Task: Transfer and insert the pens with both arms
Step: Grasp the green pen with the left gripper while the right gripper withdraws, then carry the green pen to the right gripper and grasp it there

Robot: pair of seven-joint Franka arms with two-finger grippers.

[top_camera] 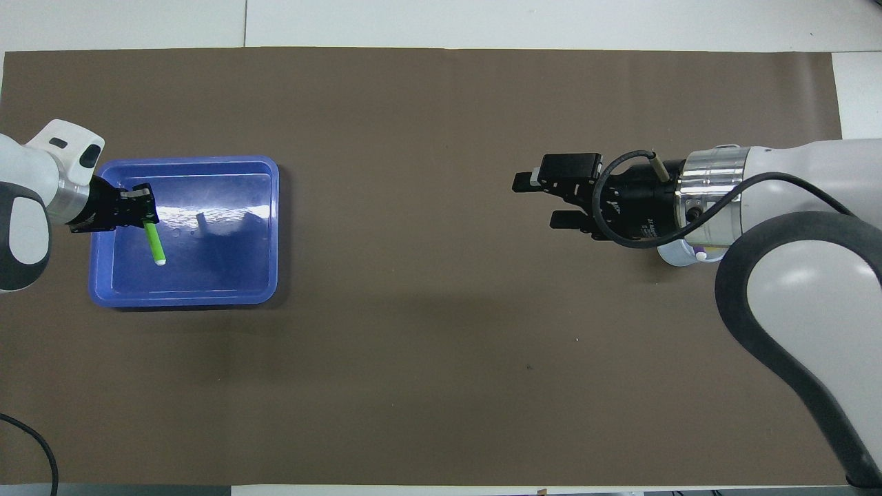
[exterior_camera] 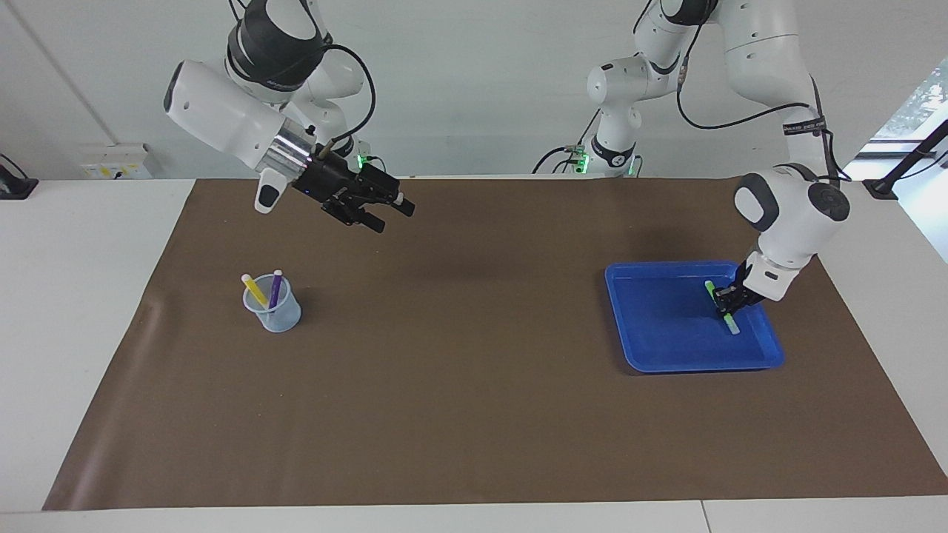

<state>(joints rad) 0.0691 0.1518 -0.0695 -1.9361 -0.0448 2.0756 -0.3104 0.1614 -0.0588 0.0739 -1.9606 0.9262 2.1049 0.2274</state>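
A bright green pen point(exterior_camera: 732, 324) hangs tilted just above the floor of a blue tray point(exterior_camera: 666, 355), held near its upper end by my left gripper point(exterior_camera: 725, 299), which is shut on it. From overhead the green pen point(top_camera: 156, 245) slants down from the left gripper point(top_camera: 143, 213) inside the tray point(top_camera: 207, 296). A yellow pen point(exterior_camera: 253, 290) and a purple pen point(exterior_camera: 275, 289) stand in a small clear cup point(exterior_camera: 274, 314). My right gripper point(exterior_camera: 391, 213) hovers open and holds nothing, over the mat toward the table's middle, away from the cup. In the overhead view the right gripper point(top_camera: 537, 201) points toward the tray, and its arm hides most of the cup point(top_camera: 670, 256).
A brown mat point(exterior_camera: 459, 385) covers most of the white table. The tray lies at the left arm's end, the cup at the right arm's end. The tray holds nothing but the green pen.
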